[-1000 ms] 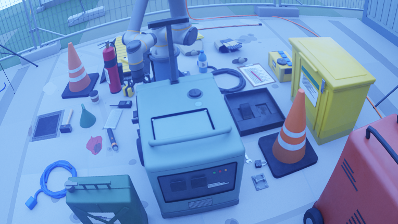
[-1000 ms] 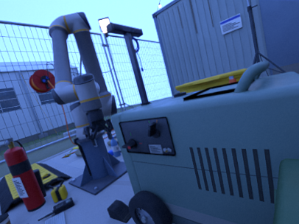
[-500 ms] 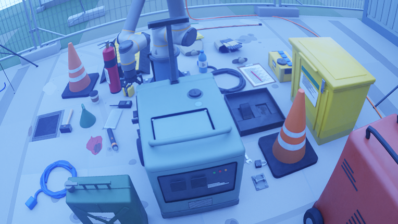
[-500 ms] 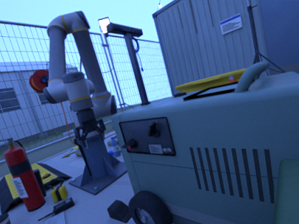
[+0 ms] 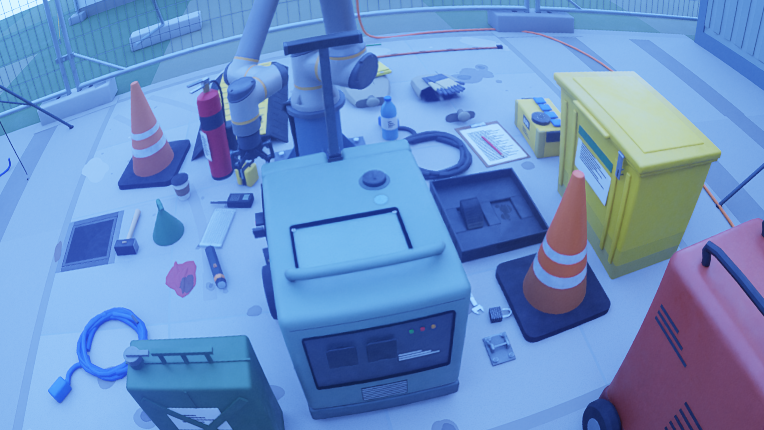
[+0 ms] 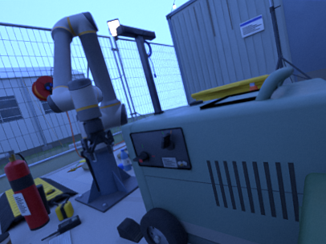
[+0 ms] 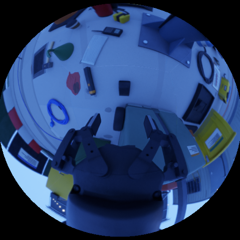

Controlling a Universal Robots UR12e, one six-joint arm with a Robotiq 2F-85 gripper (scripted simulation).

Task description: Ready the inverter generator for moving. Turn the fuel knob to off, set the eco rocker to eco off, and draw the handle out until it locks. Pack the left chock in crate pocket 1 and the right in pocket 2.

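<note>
My gripper (image 5: 251, 159) (image 6: 93, 154) (image 7: 122, 123) hangs in the air beside the generator's (image 5: 353, 267) (image 6: 241, 168) control-panel side, near the arm's base. The generator's telescopic handle (image 5: 325, 91) (image 6: 144, 64) stands drawn up. On the side panel sit the fuel knob (image 6: 143, 157) and the eco rocker (image 6: 166, 141). One dark chock (image 7: 124, 88) (image 6: 129, 228) lies on the floor by the generator's wheel (image 7: 118, 118) (image 6: 160, 228). The black crate (image 5: 487, 212) (image 7: 199, 105) on the far side of the generator has a chock (image 5: 471, 212) in one pocket. The gripper is open and holds nothing.
A yellow cabinet (image 5: 631, 160) and a traffic cone (image 5: 558, 251) stand beyond the crate. A fire extinguisher (image 5: 214, 131) (image 6: 22, 194), a second cone (image 5: 147, 136), a funnel (image 5: 167, 224), a torch (image 5: 215, 266) and a blue cable (image 5: 104, 342) lie on the gripper's side.
</note>
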